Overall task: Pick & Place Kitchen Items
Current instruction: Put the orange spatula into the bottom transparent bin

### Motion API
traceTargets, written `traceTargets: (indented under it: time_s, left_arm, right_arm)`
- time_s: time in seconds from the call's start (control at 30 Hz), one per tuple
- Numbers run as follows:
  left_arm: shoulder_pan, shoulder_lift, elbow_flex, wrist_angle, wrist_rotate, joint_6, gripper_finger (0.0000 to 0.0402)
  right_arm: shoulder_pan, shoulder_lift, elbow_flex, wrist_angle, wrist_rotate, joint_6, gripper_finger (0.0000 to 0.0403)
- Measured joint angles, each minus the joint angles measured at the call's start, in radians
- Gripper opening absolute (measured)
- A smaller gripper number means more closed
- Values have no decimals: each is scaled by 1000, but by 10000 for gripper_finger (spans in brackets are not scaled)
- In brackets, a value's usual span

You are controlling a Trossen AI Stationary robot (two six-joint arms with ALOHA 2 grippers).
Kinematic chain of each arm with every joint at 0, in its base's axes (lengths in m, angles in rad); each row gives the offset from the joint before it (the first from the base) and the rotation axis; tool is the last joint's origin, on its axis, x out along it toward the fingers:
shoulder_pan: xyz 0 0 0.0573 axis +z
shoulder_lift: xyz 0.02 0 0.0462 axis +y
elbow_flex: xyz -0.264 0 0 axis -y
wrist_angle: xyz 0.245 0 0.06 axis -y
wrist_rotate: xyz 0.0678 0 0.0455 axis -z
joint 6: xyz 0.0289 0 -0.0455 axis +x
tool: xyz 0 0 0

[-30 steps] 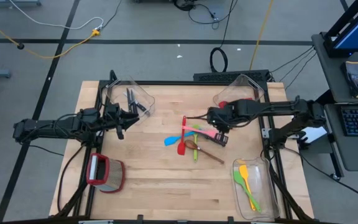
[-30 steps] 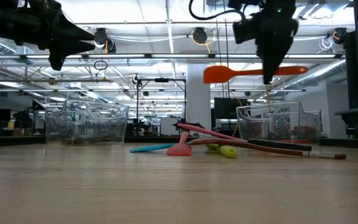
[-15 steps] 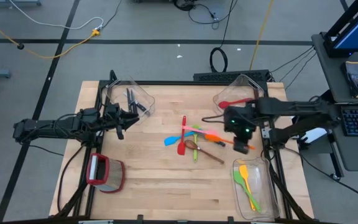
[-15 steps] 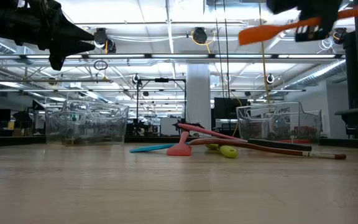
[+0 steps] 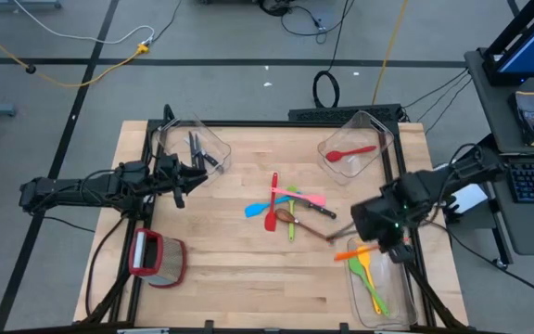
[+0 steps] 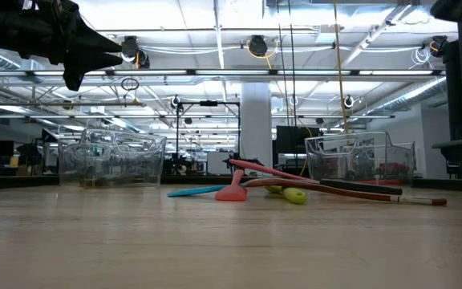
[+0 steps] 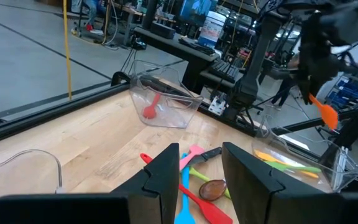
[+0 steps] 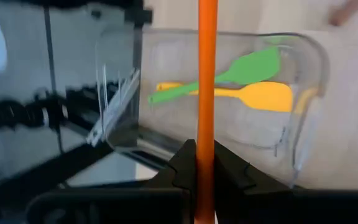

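Note:
My right gripper (image 5: 379,237) is shut on an orange spatula (image 5: 351,252) above the far end of the near right clear bin (image 5: 392,306), which holds a yellow spatula (image 8: 260,96) and a green one (image 8: 247,67). A pile of pink, red, blue, green and brown utensils (image 5: 288,207) lies crossed on the table's middle. A red spoon (image 5: 349,152) lies in the far right bin. Black-handled knives (image 5: 195,147) lie in the far left bin. My left gripper (image 7: 199,180) hovers open and empty beside that bin, at the table's left (image 5: 180,182). My right gripper pinches the orange spatula's slim handle (image 8: 207,134) between its two fingers, which lie across it. The spatula is lifted clear of the table and the bin, one end (image 5: 342,255) sticking out toward the table's left.
A red-rimmed clear container (image 5: 157,259) lies at the near left. The black frame rails (image 5: 399,199) run along the table's edges between the right bins. Bare wood lies between the pile and the near edge.
My right gripper has carried the orange spatula from above the pile toward the table's right and near edge, turning as it went, to above the near right bin. It has left the low view. The spatula stays clear of the table.

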Motion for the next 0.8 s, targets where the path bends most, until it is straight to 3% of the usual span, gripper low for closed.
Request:
traceTargets:
  time_s: [0.37, 0.57, 0.8]
  left_arm:
    - [0, 0, 0, 1, 0, -10, 124]
    - [0, 0, 0, 1, 0, -35, 124]
    - [0, 0, 0, 1, 0, -42, 124]
  right_arm:
    - [227, 103, 0, -133, 180, -289, 19]
    - [250, 162, 0, -185, 179, -352, 19]
    - [250, 159, 0, -175, -37, -130, 19]
